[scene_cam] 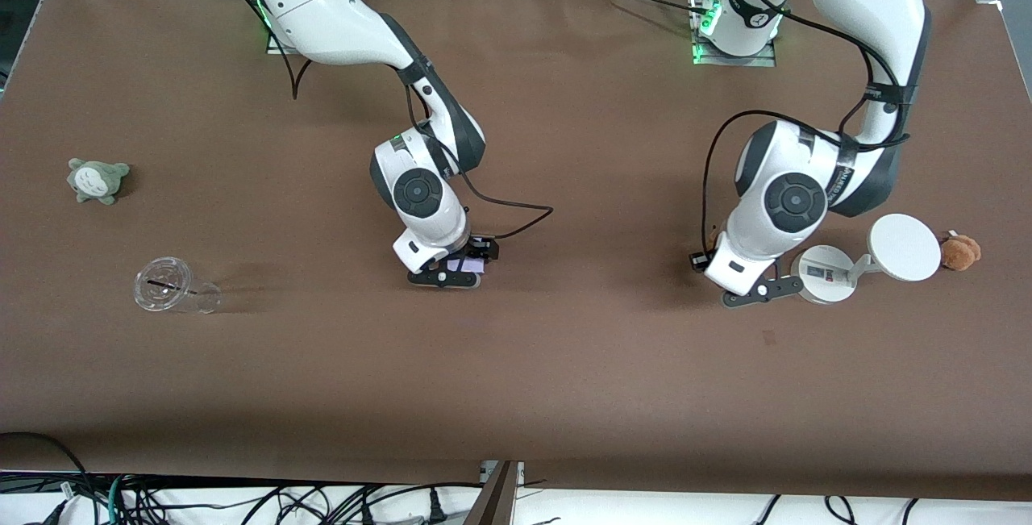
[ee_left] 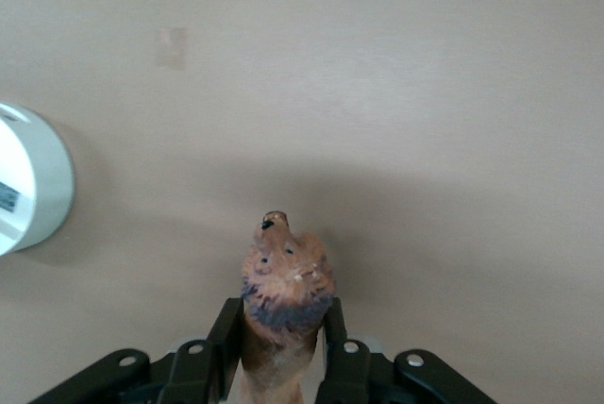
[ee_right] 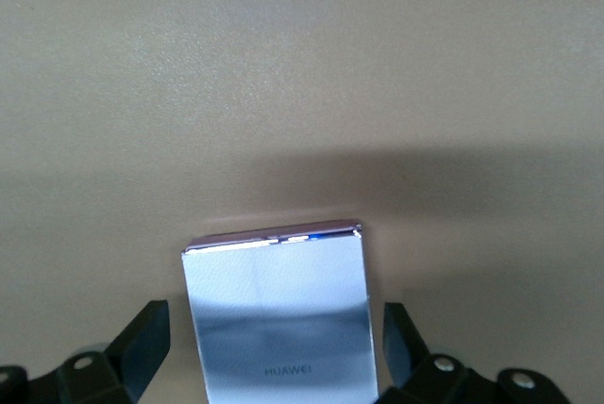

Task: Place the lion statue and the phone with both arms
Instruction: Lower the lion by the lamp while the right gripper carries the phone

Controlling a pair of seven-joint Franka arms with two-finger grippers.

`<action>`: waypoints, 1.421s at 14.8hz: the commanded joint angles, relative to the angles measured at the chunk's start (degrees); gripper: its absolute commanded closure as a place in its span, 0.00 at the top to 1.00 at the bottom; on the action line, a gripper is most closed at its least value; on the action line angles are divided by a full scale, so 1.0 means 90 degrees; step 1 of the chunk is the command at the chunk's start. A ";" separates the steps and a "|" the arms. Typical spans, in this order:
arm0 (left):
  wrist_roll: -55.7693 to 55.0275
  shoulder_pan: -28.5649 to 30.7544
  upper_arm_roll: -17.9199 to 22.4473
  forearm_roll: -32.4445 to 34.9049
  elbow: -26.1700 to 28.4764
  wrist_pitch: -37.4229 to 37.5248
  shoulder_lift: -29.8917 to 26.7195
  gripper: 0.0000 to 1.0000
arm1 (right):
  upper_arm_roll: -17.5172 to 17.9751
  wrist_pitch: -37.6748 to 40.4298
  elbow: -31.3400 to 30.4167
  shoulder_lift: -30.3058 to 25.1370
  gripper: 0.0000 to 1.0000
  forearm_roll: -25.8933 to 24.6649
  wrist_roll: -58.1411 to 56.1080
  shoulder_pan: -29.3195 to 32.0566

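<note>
My left gripper is shut on the lion statue, an orange-brown figurine with a dark band, which sticks out past the fingers. It hangs well above the table beside the white stand. In the front view the left gripper sits under its hand and the statue is hidden. My right gripper is open around the phone, a pale lavender-white rectangle lying flat on the table, with a gap at each finger. In the front view the right gripper is low over the phone at mid-table.
A white stand with two round discs stands beside the left gripper; one disc shows in the left wrist view. A tan-brown plush lies beside it. A grey-green plush and a clear cup on its side lie at the right arm's end.
</note>
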State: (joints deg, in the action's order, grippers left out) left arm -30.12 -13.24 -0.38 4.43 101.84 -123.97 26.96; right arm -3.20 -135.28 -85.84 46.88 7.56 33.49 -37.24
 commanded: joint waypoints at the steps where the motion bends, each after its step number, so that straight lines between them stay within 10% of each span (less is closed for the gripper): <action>1: 0.0610 0.0523 -0.0153 0.0006 0.0393 -0.0121 -0.0408 0.00 | -0.0045 -0.0174 0.0035 0.0113 1.00 0.0000 0.0000 -0.0051; 4: 0.1341 0.0904 -0.0173 -0.0034 0.0393 -0.0180 -0.0350 0.00 | -0.0045 -0.0291 0.0026 0.0182 1.00 -0.0010 0.0000 -0.0071; 7: 0.2281 0.1217 -0.0202 -0.0130 0.0413 -0.0521 -0.0184 0.00 | -0.0045 -0.0311 0.0035 0.0202 0.39 -0.0010 -0.0029 -0.0061; 9: 0.2331 0.1247 -0.0202 -0.0199 0.0432 -0.0726 -0.0067 0.00 | -0.0045 -0.0311 0.0055 0.0202 0.31 -0.0010 -0.0097 -0.0061; 21: 0.2819 0.1374 -0.0192 -0.0151 0.0569 -0.1811 0.0548 0.00 | -0.0152 0.0421 0.0094 -0.0160 0.31 -0.0010 -0.2907 0.1939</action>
State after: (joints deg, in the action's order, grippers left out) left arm -7.08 -1.80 -1.69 3.81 106.56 -139.29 31.79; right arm -5.18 -134.12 -84.46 47.14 7.52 13.13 -23.71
